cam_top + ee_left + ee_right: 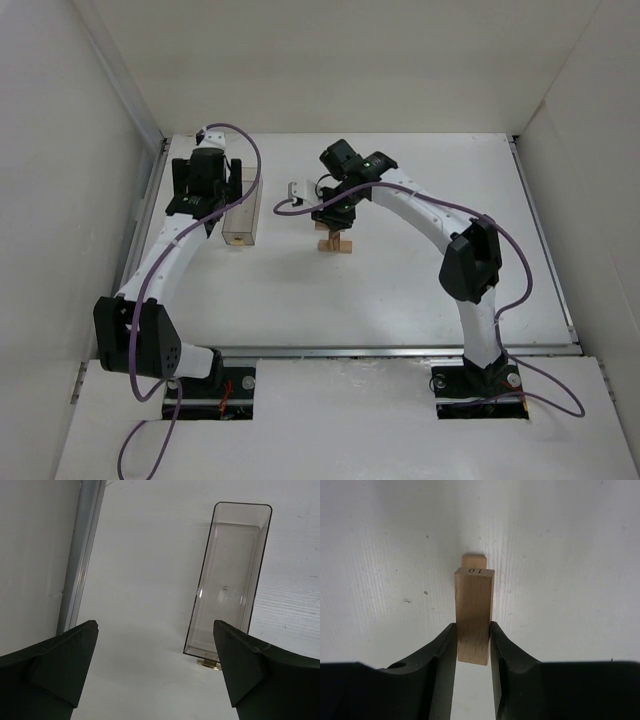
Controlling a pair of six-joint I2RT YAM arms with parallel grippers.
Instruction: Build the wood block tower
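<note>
**Right gripper [473, 630] clamps a wooden block [474, 607] at the wood block tower [336, 245]; left gripper [155, 630] released**

The right gripper is nearly shut. Its two black fingers press the long sides of a light-tan wooden block, and the block's far end, stamped "10", juts out beyond the fingertips. Just past that end the top of a second block [474, 560] shows, in line with the held one. Whether the two touch cannot be told.

From the top camera, this gripper sits directly over the wood block tower, a small pile of crossed tan sticks near the middle of the worktop [400, 290]. The gripper hides the top of the tower.

The left gripper is spread wide and holds nothing. It hangs above bare worktop, with a clear plastic box [200, 590] lying just beside its right finger. A small tan piece [210, 663] peeks out at the box's near end, too small to identify. The box lies well apart from the tower, on its left.

The worktop is white and lightly scuffed. A metal rail [82, 545] runs along its left edge, and plain white walls [60, 150] close it in. Purple cables [255, 170] loop along both arms.
</note>
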